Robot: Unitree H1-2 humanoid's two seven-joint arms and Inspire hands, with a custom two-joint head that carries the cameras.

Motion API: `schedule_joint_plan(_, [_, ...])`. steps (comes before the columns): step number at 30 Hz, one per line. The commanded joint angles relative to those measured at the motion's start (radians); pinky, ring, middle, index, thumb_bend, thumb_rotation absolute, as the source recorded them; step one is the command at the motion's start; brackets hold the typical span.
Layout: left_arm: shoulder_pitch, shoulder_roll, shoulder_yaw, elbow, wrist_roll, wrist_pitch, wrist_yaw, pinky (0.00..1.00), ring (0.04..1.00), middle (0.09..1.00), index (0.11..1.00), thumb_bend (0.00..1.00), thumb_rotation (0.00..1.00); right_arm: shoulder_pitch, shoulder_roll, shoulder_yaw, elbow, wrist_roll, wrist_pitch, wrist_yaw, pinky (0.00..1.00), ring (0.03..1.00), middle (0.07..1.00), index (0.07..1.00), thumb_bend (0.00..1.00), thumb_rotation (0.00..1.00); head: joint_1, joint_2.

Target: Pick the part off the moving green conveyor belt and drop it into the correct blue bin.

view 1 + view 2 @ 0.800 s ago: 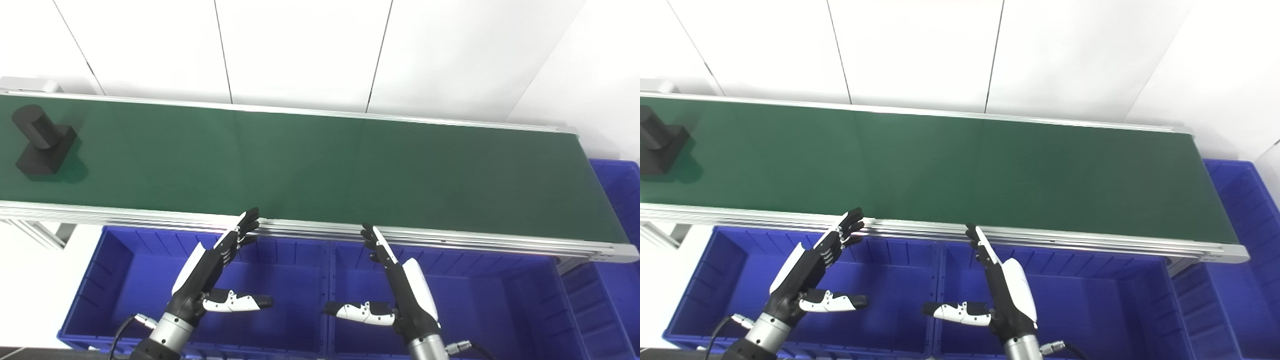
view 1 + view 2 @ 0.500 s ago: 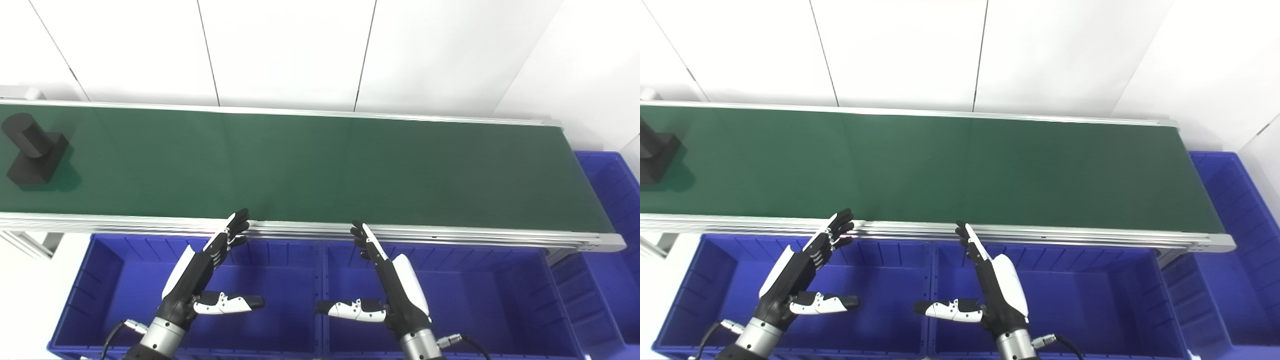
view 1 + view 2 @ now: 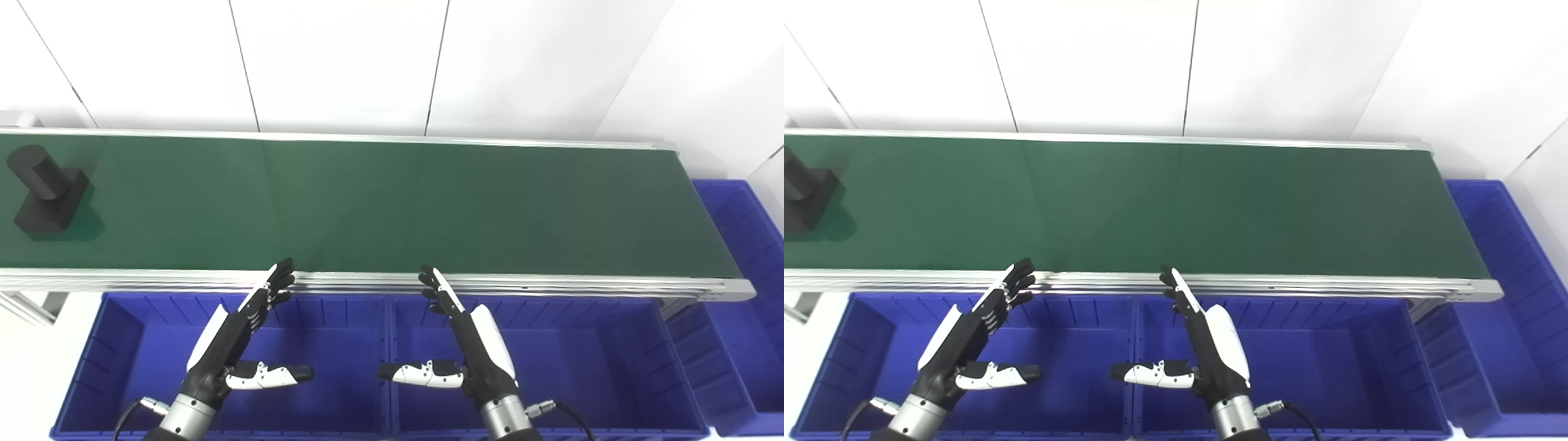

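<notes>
Matte black, the part (image 3: 41, 190) is being carried at the far left end of the smooth green conveyor belt (image 3: 392, 202): a square block with a stubby cylinder, its long axis tilted up and toward the far left. Open belt is being left all along its right. Below the aluminium near rail (image 3: 551, 285), the left hand (image 3: 236, 343) is being held over the left blue bin (image 3: 122, 343), fingers apart, nothing gripped. The right hand (image 3: 468, 346) is being held likewise spread and empty over the right blue bin (image 3: 612, 367). Another bin (image 3: 744, 245) is being shown past the belt's right end.
</notes>
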Motion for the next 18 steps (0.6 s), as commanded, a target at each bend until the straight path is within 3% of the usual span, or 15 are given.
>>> schedule_joint_plan(1, [-0.016,0.000,0.004,-0.033,-0.010,-0.041,-0.003,0.89,0.943,0.968,0.959,0.83,0.36,-0.010,0.001,-0.002,-0.050,0.007,0.013,0.006,0.83,0.889,0.923,0.967,0.90,0.33,0.008,0.007])
schedule_joint_plan(7, [-0.014,-0.006,0.001,-0.043,0.005,-0.041,0.001,0.87,0.933,0.968,0.957,0.83,0.37,-0.009,-0.011,-0.009,-0.070,-0.002,0.026,0.013,0.82,0.883,0.915,0.960,0.90,0.34,0.036,0.012])
schedule_joint_plan(11, [-0.013,-0.011,-0.003,-0.051,0.017,-0.042,0.004,0.87,0.931,0.965,0.954,0.84,0.35,-0.001,-0.024,-0.027,-0.094,0.064,0.010,0.031,0.82,0.883,0.923,0.964,0.89,0.33,0.041,0.012])
schedule_joint_plan(15, [-0.010,-0.016,-0.013,-0.057,0.028,-0.040,-0.002,0.91,0.957,0.976,0.966,0.86,0.36,-0.002,-0.066,-0.034,-0.126,0.087,0.005,0.059,0.85,0.894,0.922,0.970,0.93,0.38,0.046,0.010])
schedule_joint_plan(18, [-0.006,-0.021,-0.027,-0.064,0.041,-0.036,-0.011,0.93,0.971,0.985,0.972,0.86,0.36,-0.003,-0.106,-0.041,-0.156,0.129,0.023,0.105,0.85,0.902,0.928,0.977,0.96,0.35,0.060,0.009])
